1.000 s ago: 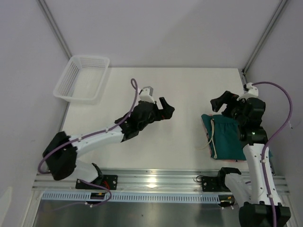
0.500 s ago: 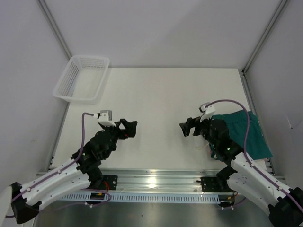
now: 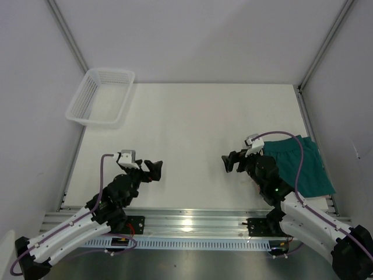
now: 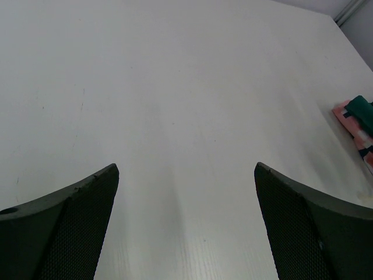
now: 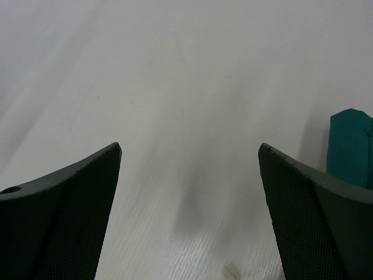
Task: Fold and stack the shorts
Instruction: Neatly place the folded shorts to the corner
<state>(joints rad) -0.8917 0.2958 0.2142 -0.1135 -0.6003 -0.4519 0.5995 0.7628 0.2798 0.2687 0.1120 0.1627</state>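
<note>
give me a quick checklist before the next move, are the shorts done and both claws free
1. Left claw open and empty: ok.
2. Right claw open and empty: ok.
3. Teal shorts folded, lying at the right side of the table: ok.
4. Pink shorts stacked under the teal pair: ok, a pink edge shows beneath it in the left wrist view.
5. Pink pair neatly folded: cannot tell, it is mostly hidden.
6. Right arm's purple cable free of the stack: cannot tell, it loops over the teal shorts in the top view.
</note>
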